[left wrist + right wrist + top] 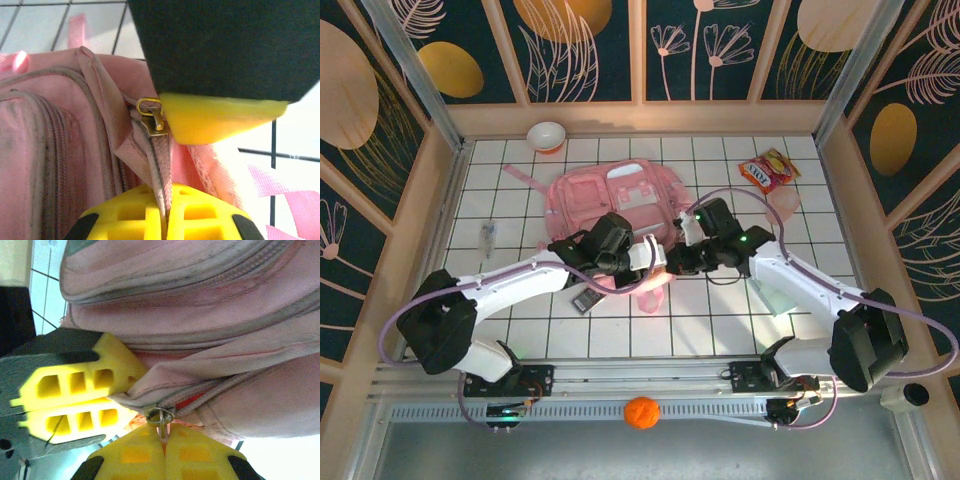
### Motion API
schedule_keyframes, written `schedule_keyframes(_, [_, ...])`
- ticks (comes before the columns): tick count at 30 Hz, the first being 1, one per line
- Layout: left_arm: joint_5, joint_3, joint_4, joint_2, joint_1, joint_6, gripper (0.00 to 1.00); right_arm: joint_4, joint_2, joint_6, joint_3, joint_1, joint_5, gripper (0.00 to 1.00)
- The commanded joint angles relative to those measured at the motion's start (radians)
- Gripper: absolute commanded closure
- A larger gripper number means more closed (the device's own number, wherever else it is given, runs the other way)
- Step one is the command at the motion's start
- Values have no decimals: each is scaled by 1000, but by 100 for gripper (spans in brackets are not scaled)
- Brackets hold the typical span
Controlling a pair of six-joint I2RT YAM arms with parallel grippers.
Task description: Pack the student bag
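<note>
The student bag, a soft pink backpack, lies flat in the middle of the tiled table. At its near edge both grippers meet. My left gripper is shut on the bag's fabric edge beside the zip line. Just past it sits the metal zipper pull. My right gripper is shut on that zipper pull. In the right wrist view, the left gripper's yellow fingers pinch the pink fabric to the left of the pull. A little red shows inside the zip gap.
A white bowl stands at the back left and a snack packet at the back right. A small clear item lies left of the bag, a dark flat object near its front. An orange ball rests on the front rail.
</note>
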Motion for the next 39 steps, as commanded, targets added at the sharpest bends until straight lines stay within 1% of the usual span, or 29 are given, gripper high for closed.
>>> schedule_keyframes(1, [-16,-53,-64,-105,5,86,100,2,-42,-39,-44,-153,20,100])
schedule_keyframes(4, [32,-96,-95,-186,5,127,100,24,-24,-77,-64,-249,19,100])
schedule_keyframes(8, [31,-136,-142,-264,4,172,100,52,48,-128,-35,-326,12,100])
schedule_keyframes(10, [12,-151,-156,-295,5,183,100,62,88,-150,-12,-339,14,100])
schedule_keyframes(13, [-41,-166,-150,-330,5,158,100,67,126,-155,17,-318,-17,100])
schedule_keyframes(14, [-53,-166,-145,-335,5,136,97,72,124,-150,21,-297,-17,100])
schedule_keyframes(16, [-52,-150,-132,-332,5,84,65,72,112,-138,25,-252,-12,100])
schedule_keyframes(17, [-34,-129,-129,-319,5,38,47,69,103,-130,27,-229,-6,100])
schedule_keyframes(18, [-16,-105,-116,-303,3,-24,35,68,93,-115,27,-206,0,100])
schedule_keyframes(19, [-12,-89,-94,-286,0,-91,28,67,82,-104,25,-187,7,100])
schedule_keyframes(20, [-27,-74,-65,-267,-10,-156,25,67,71,-93,23,-170,14,100])
schedule_keyframes(22, [-89,-67,9,-235,-46,-241,22,62,47,-69,21,-133,28,100])
schedule_keyframes(24, [-134,-61,68,-198,-75,-297,22,60,30,-48,20,-111,30,100])
schedule_keyframes(26, [-165,-49,99,-143,-94,-344,22,56,13,-33,23,-89,35,100])
schedule_keyframes(29, [-196,-32,115,-51,-113,-368,22,49,-12,-26,33,-62,34,100])
schedule_keyframes(30, [-206,-28,121,-25,-114,-367,27,46,-21,-28,34,-59,30,100])
schedule_keyframes(31, [-228,-29,126,-3,-115,-369,36,42,-28,-30,33,-60,30,100])
schedule_keyframes(32, [-243,-26,124,11,-115,-362,51,38,-33,-34,29,-61,37,100])
schedule_keyframes(33, [-248,-21,114,19,-114,-345,69,35,-39,-38,23,-70,51,100])
schedule_keyframes(34, [-252,-18,106,16,-115,-329,83,35,-41,-42,8,-90,60,100])
schedule_keyframes(35, [-257,-19,103,3,-114,-315,93,41,-41,-43,-9,-118,68,100])
schedule_keyframes(36, [-255,-25,102,-21,-114,-292,100,55,-35,-43,-32,-166,69,100])
schedule_keyframes(39, [-167,-58,96,-111,-115,-188,100,128,8,-47,-77,-316,45,100])
